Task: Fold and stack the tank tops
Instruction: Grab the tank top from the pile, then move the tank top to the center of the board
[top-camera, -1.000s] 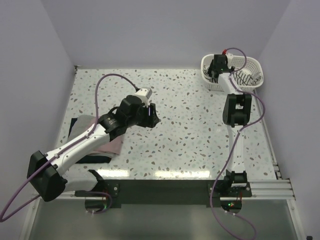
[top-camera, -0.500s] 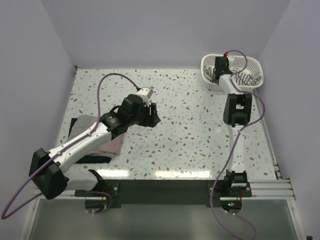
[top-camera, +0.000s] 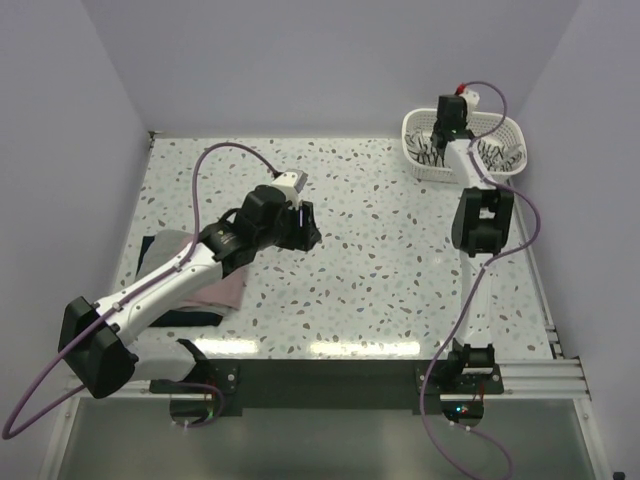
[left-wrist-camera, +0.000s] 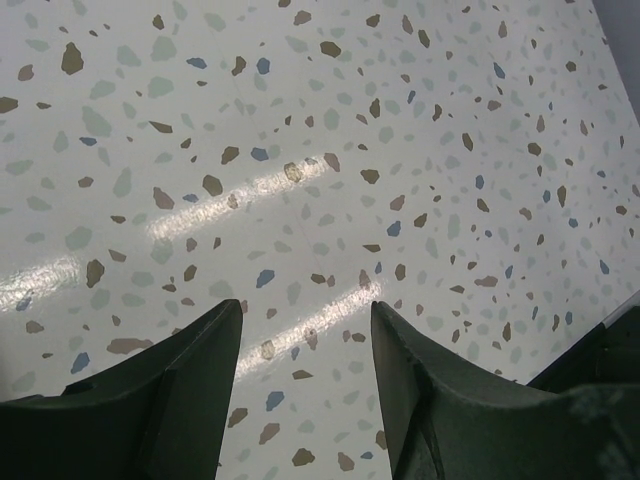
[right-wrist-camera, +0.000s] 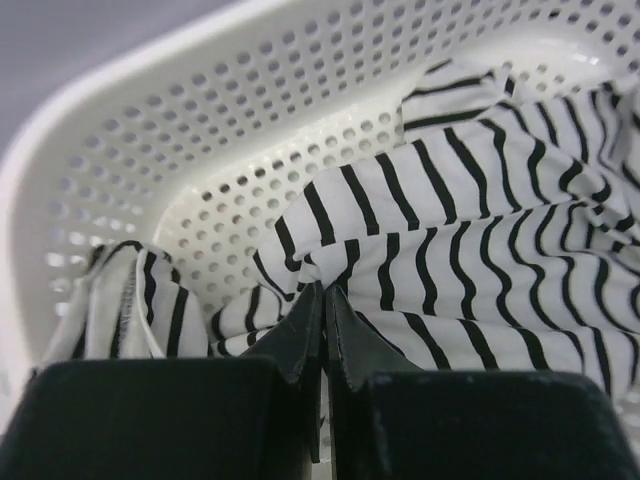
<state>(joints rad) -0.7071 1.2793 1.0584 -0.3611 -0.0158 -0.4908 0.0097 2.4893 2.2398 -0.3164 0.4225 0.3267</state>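
Top external: my right gripper (top-camera: 455, 118) is over the white basket (top-camera: 418, 160) at the far right; the pink tank top (top-camera: 228, 290) lies on a dark tank top (top-camera: 198, 317) near left. Left wrist: my left gripper (left-wrist-camera: 305, 320) hangs released above the speckled table (left-wrist-camera: 300, 120). Right wrist: my fingers are clenched on a crumpled fold of the striped tank top (right-wrist-camera: 480, 250), which lies in the basket.

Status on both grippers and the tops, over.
Left gripper open over table. Right gripper shut on striped tank top inside basket. Pink top and dark top piled at left. Nothing blocking.
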